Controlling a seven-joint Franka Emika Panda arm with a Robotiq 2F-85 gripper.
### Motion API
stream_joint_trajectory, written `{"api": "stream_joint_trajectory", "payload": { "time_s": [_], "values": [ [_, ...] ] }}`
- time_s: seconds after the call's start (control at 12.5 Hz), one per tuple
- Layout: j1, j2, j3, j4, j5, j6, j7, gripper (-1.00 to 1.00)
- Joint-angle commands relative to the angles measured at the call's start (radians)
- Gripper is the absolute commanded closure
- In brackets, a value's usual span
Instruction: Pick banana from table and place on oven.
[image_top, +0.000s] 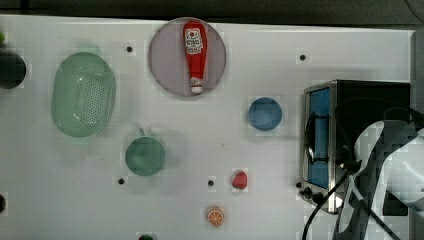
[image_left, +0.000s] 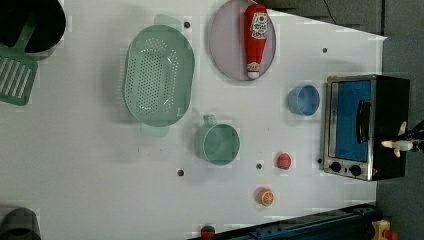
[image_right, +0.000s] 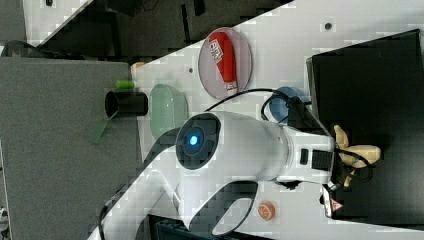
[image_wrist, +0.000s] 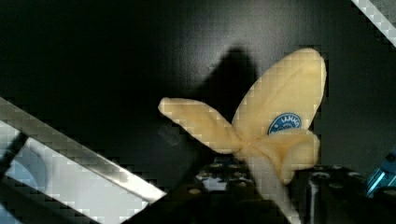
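- Banana (image_wrist: 275, 126) sits close in the wrist view: pale yellow peel prongs splayed, blue sticker on one prong, whitish end running down into the tool (image_wrist: 271, 186).
- Tool looks clamped on the banana's whitish end in the wrist view; the right view has the banana (image_right: 357, 152) at the tip of the arm (image_right: 240, 150).
- Black top of the oven (image_wrist: 116, 60) lies right behind the banana in the wrist view, with the banana's shadow cast on it. Cannot tell whether the banana touches the top.
- Right view: banana over the oven top (image_right: 380, 75), near the edge on the arm's side.
- Left view: banana (image_left: 400, 142) at the oven's (image_left: 390, 100) right edge, past the glass door and knobs.
- Top view: arm (image_top: 390, 175) covers the lower right of the oven (image_top: 370, 105).
- Out on the desk (image_top: 200, 215), top view: red piece (image_top: 240, 180) and orange slice (image_top: 215, 217) to the top view's left of the oven front, blue bowl (image_top: 265, 114) above them.
- Farther on: teal cup (image_top: 145, 155) and green colander (image_top: 83, 95).
- Ketchup bottle (image_top: 194, 55) lies on a grey plate (image_top: 165, 60) at the top edge of the top view.
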Motion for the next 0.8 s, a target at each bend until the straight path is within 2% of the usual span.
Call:
{"api": "stream_joint_trajectory", "payload": {
  "time_s": [0.08,0.4,0.48,0.8],
  "values": [
    [0.046,-0.036,0.015,0.082,0.004,0.069,-0.140,0.01],
    [0.046,-0.030,0.015,0.083,0.004,0.080,-0.145,-0.88],
    [0.049,-0.037,0.020,0.087,0.002,0.072,-0.148,-1.00],
    [0.104,-0.150,0.099,0.108,0.005,-0.104,-0.121,-1.00]
  ]
}}
